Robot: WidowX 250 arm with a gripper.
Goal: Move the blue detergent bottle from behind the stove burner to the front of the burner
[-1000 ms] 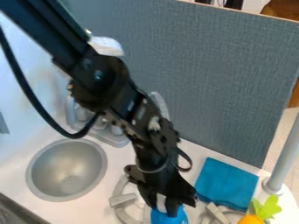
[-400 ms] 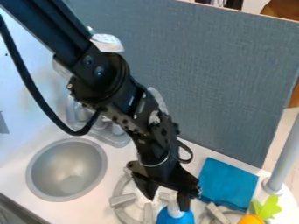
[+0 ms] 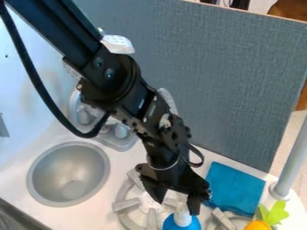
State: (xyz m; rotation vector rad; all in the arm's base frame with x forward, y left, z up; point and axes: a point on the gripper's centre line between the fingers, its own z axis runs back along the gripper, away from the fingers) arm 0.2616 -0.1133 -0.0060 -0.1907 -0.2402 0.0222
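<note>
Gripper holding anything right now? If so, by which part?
Nothing held. The gripper is open, one finger by the white top of the blue object; can't tell if they touch.

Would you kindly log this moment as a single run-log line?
end effector: open, at white-topped blue object, contact unclear; blue cloth: flat on counter; orange toy with green leaves: lower right

A grey sink basin (image 3: 69,173) is set into the white desk (image 3: 124,161) between seven and eight o'clock. Towards five, a folded blue cloth (image 3: 233,187) is laid near an orange toy with green leaves (image 3: 258,225); at two, a grey panel (image 3: 240,76) is stood upright.
</note>
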